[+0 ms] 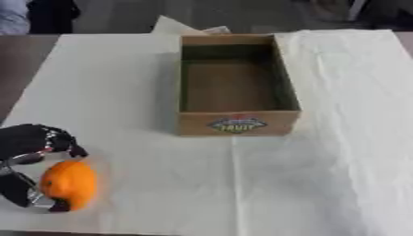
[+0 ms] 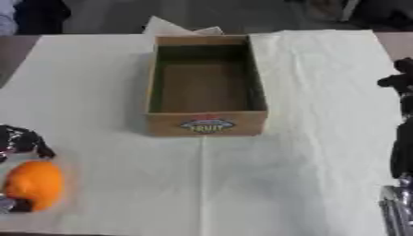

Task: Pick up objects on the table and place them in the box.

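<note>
We've got our left hand (image 1: 28, 156) down at the near left corner of the worktop (image 1: 322, 175), fingers (image 1: 61, 140) curled round an orange (image 1: 69, 184) so it sits between them and the thumb, right over the white cloth (image 1: 121, 92). The box (image 1: 235, 123) sits open and well apart, further back near the middle, nothing visible inside. Our right hand (image 2: 399, 80) shows at the right edge, and we can't tell how its fingers are set.
</note>
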Controlling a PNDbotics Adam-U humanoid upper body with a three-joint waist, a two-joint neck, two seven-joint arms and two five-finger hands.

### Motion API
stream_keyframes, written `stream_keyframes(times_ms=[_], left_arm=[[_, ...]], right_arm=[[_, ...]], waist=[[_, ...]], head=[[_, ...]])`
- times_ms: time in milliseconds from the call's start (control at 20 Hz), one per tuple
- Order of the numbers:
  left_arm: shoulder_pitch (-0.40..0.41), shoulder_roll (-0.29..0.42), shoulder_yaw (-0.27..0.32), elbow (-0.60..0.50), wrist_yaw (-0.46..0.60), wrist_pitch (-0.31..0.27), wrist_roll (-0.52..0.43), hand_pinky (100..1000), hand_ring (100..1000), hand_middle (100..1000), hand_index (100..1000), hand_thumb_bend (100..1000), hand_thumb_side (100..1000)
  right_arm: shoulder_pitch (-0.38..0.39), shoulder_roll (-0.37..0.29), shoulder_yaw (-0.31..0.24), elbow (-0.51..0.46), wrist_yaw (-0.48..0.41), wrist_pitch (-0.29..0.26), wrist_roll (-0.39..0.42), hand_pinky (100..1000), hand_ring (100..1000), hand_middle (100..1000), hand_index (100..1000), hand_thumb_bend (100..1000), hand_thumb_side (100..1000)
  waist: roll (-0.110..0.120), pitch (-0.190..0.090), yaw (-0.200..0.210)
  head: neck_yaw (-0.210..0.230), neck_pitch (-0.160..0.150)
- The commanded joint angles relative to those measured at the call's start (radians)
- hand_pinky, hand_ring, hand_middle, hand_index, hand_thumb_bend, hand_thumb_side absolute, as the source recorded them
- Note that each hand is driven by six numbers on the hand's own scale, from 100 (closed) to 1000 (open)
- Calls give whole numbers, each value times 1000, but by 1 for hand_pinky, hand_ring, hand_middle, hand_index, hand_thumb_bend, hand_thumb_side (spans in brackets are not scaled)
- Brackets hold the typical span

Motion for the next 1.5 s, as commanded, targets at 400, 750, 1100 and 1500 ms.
stream_keyframes(times_ms=[400,750,1100,1500], left_arm=[[-1,18,-5,-1,19,-276,-327,512,653,506,724,546,752],[3,29,15,-71,33,-276,-273,475,610,477,690,448,754],[9,45,35,-125,44,-276,-231,460,611,516,735,171,757],[28,79,67,-149,87,-276,-201,416,579,491,700,100,581]], right_arm=[[-10,-12,-1,-20,-8,-2,-3,890,962,514,741,100,848],[-9,-11,0,-20,-7,-1,-3,890,962,513,741,100,848],[-8,-9,0,-20,-5,0,-1,891,963,512,741,100,848],[-8,-10,0,-20,-5,1,-2,891,963,511,742,100,850]], waist=[[1,-14,-3],[3,-13,-3],[3,-11,-3],[5,-11,-1]], head=[[5,-4],[4,-5],[2,-6],[-4,-7]])
